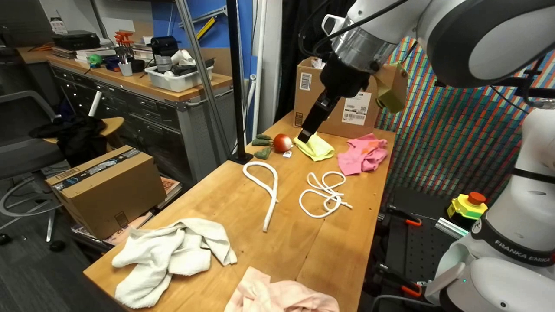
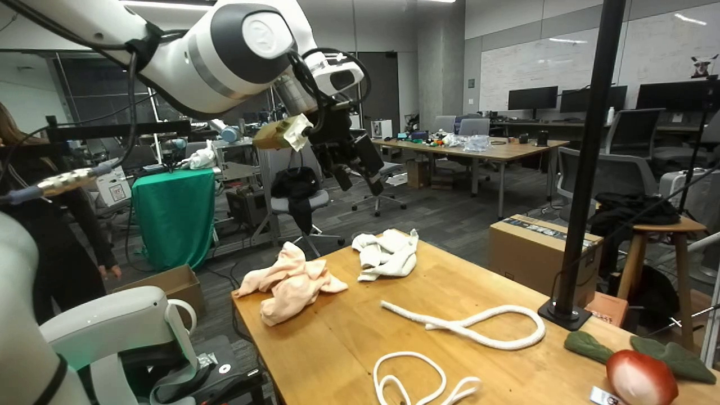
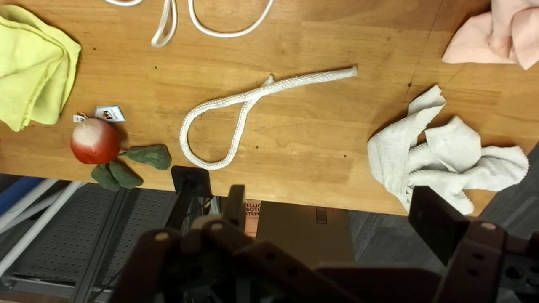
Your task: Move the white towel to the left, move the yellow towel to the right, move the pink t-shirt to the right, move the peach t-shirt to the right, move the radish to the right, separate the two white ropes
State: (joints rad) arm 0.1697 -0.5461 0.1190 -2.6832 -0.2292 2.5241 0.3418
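Wrist view: my black two-finger gripper (image 3: 330,204) has jaws apart; crumpled off-white cloth towel (image 3: 452,145) near brown wooden table (image 3: 299,139) corner.

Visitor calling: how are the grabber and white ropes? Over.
Gripper open, empty. Thick rope lies apart from thin rope. Black post near thick rope, maybe in the way.

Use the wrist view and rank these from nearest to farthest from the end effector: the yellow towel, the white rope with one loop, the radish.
1. White rope with one loop: just left of picture center, nearest the open end effector.
2. Radish: farther left, past the rope's loop.
3. Yellow towel: farthest, cut off by the picture's left edge.
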